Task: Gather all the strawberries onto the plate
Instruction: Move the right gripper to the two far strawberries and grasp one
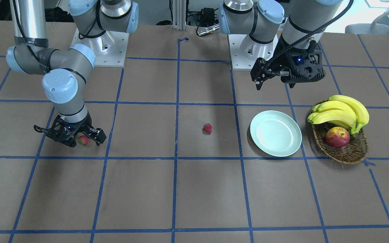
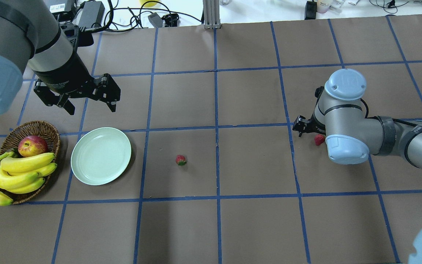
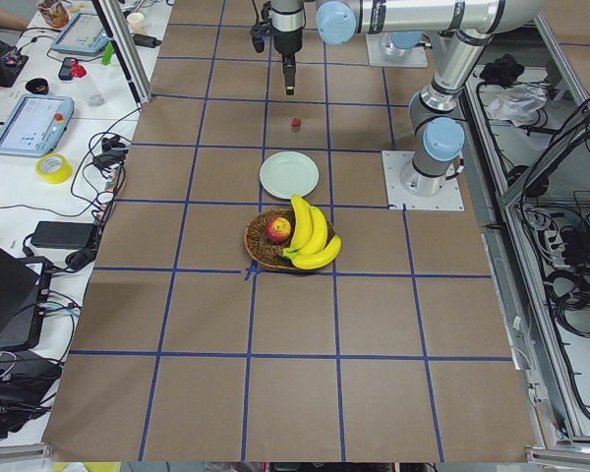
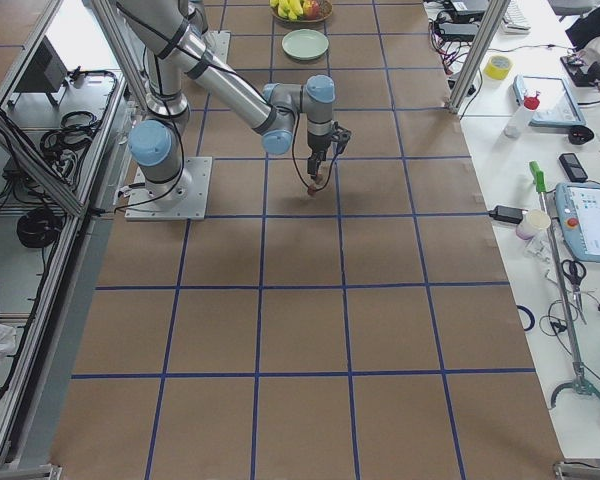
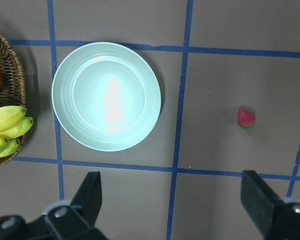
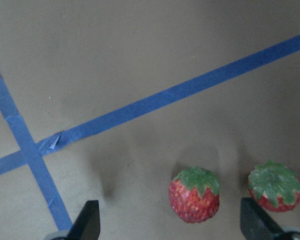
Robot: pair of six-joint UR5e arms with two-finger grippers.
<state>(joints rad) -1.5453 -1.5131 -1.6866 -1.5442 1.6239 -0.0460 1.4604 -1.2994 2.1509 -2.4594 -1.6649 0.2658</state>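
Right hand (image 6: 170,222) spread wide, empty, 1 strawberry (image 6: 194,195) between fingers (image 6: 87,222), 2nd strawberry (image 6: 275,192) alongside

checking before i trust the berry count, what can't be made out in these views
- The two strawberries under the right gripper: in the overhead view the wrist hides one.
- That gripper's fingertips: in sight at the bottom edge of the right wrist view, but contact with the berries is unclear.
- Basket: cut off by the left edge of the left wrist view.

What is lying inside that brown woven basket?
An apple and a bunch of bananas sit in the basket. Nothing else shows, but the fruit covers much of its floor.
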